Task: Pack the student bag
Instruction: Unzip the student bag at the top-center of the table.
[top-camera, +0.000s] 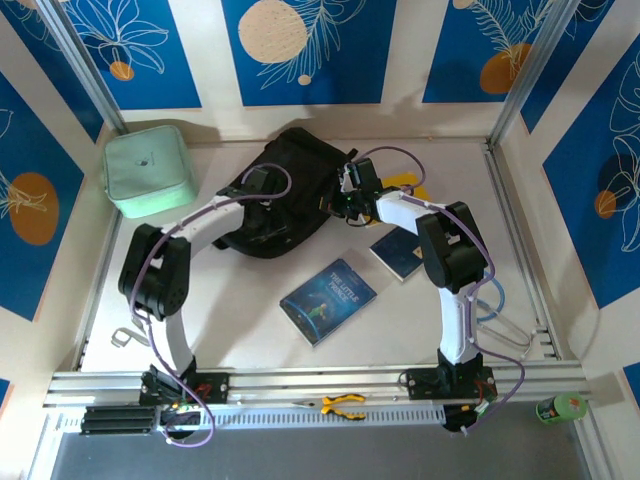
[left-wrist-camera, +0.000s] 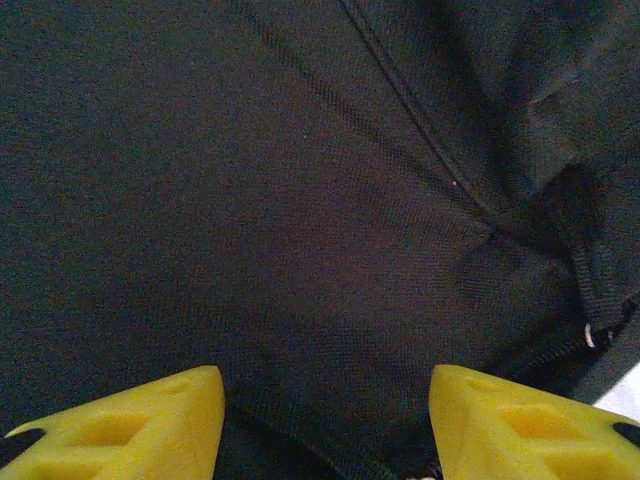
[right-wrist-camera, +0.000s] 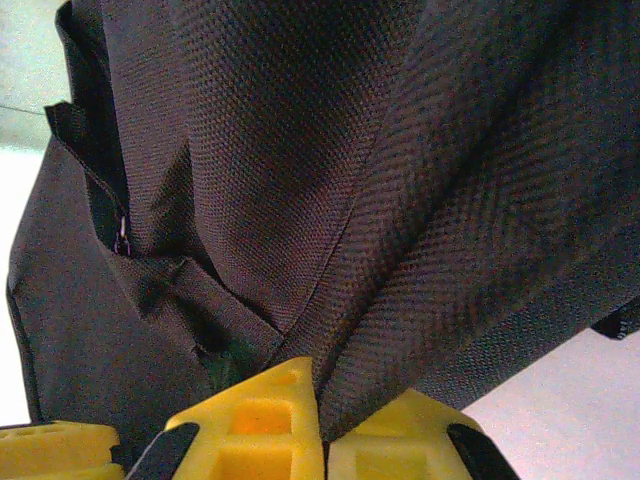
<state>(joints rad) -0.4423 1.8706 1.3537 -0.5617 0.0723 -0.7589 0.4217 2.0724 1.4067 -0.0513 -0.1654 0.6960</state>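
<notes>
Right wrist shows right pincer (right-wrist-camera: 322, 425) clamped on the student bag (right-wrist-camera: 300, 150); left wrist shows left pincer (left-wrist-camera: 327, 405) spread apart.

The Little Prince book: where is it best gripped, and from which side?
Likely the Little Prince book at its near short edge, coming down from above at the near left. It lies flat and closed, angled, with bare table beside that edge, so only its thin edges offer a hold.

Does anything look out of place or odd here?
Yellow-handled pliers lie on the front metal rail, away from the items on the table. The black fabric backpack is bunched where the right gripper pinches it.
</notes>
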